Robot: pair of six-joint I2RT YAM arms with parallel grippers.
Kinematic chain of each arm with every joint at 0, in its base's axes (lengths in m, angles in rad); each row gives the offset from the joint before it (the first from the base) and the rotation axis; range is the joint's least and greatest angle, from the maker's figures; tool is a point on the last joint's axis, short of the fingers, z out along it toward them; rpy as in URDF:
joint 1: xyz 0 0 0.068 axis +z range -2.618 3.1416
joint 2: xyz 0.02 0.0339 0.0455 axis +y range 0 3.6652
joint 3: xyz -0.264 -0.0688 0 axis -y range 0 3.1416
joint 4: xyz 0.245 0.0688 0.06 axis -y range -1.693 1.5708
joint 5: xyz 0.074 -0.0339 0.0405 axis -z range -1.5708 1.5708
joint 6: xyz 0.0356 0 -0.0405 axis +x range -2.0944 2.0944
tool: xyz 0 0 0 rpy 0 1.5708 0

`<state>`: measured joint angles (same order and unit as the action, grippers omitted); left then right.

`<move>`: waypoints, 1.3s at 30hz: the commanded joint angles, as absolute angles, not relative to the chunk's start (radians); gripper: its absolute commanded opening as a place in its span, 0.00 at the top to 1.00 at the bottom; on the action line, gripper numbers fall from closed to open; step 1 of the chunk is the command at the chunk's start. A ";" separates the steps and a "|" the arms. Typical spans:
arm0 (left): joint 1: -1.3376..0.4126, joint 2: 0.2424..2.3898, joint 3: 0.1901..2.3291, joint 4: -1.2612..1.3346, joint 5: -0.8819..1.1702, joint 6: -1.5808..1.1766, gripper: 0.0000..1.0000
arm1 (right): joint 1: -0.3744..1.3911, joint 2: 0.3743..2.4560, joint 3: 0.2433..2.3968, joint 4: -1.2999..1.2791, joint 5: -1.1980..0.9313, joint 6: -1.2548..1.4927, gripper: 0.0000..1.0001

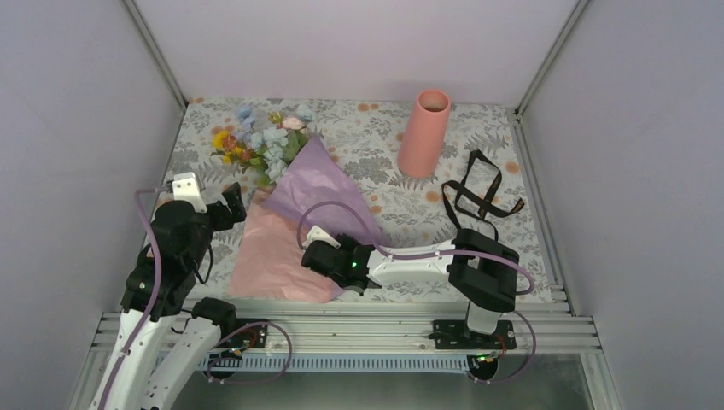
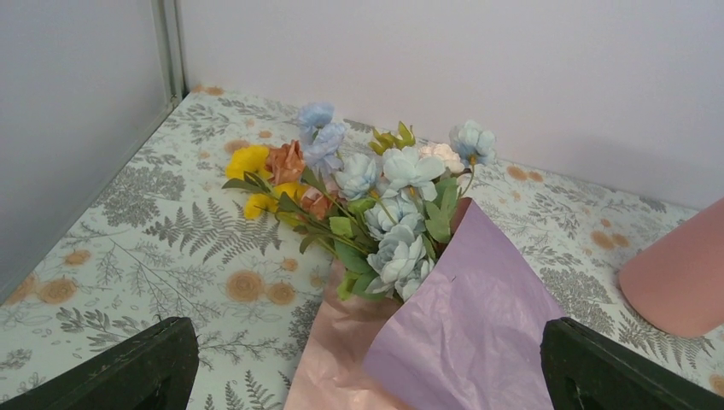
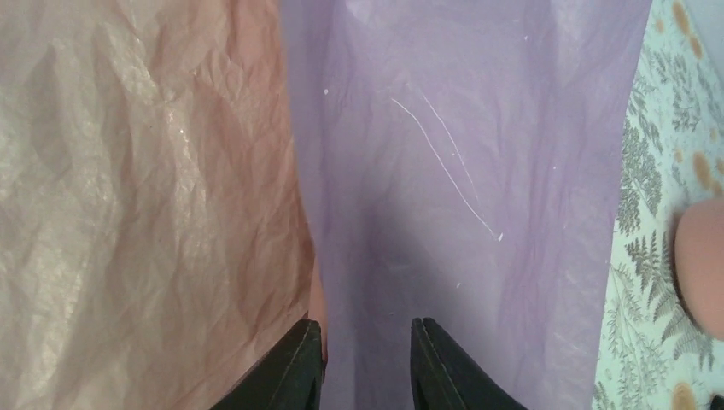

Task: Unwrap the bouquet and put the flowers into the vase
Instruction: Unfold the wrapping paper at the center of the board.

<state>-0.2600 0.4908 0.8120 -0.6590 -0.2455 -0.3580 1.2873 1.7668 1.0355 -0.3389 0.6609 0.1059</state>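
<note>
On the fern-print desk (image 1: 376, 137), left of middle, lies the paper-wrapped bouquet (image 1: 290, 162) of mixed artificial flowers; right jaws stand narrow over its lilac sheet (image 3: 461, 171), grip unclear; left jaws gape beside it; upright salmon-pink cylinder vase (image 1: 424, 132) and black strap (image 1: 488, 202) sit well apart

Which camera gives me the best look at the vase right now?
Top external: the vase stands upright and whole, open mouth visible, toward the far right. Left wrist catches only part of its wall at the right edge; right wrist shows just a blurred pink sliver.
</note>
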 commanded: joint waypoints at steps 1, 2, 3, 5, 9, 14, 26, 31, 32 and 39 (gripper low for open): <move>-0.256 0.482 0.801 -0.627 -0.270 -0.348 0.00 | 1.296 1.743 1.061 -0.331 0.697 0.118 0.75; -0.258 0.483 0.801 -0.627 -0.271 -0.348 0.00 | 1.296 1.744 1.061 -0.328 0.685 0.120 0.76; -0.257 0.482 0.800 -0.627 -0.273 -0.348 0.00 | 1.296 1.745 1.063 -0.326 0.671 0.122 0.76; -0.258 0.482 0.801 -0.627 -0.276 -0.348 0.00 | 1.296 1.748 1.073 -0.323 0.630 0.124 0.75; -0.257 0.481 0.801 -0.629 -0.278 -0.347 0.00 | 1.296 1.750 1.089 -0.294 0.541 0.121 0.71; -0.256 0.481 0.801 -0.629 -0.279 -0.348 0.00 | 1.296 1.782 1.100 -0.255 0.512 0.107 0.54; -0.257 0.477 0.798 -0.624 -0.276 -0.345 0.00 | 1.286 1.883 1.153 -0.301 0.778 0.144 0.63; -0.258 0.473 0.795 -0.622 -0.273 -0.345 0.00 | 1.284 1.857 1.163 -0.359 0.899 0.212 0.91; -0.256 0.471 0.793 -0.620 -0.271 -0.344 0.00 | 1.283 1.847 1.165 -0.370 0.912 0.223 0.95; -0.256 0.476 0.790 -0.614 -0.256 -0.339 0.00 | 1.232 1.763 1.135 -0.369 0.918 0.248 0.96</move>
<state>-0.2600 0.4812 0.7998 -0.6395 -0.2600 -0.3515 1.2697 1.8366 1.1366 -0.3679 0.8520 0.1986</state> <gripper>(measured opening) 0.999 0.041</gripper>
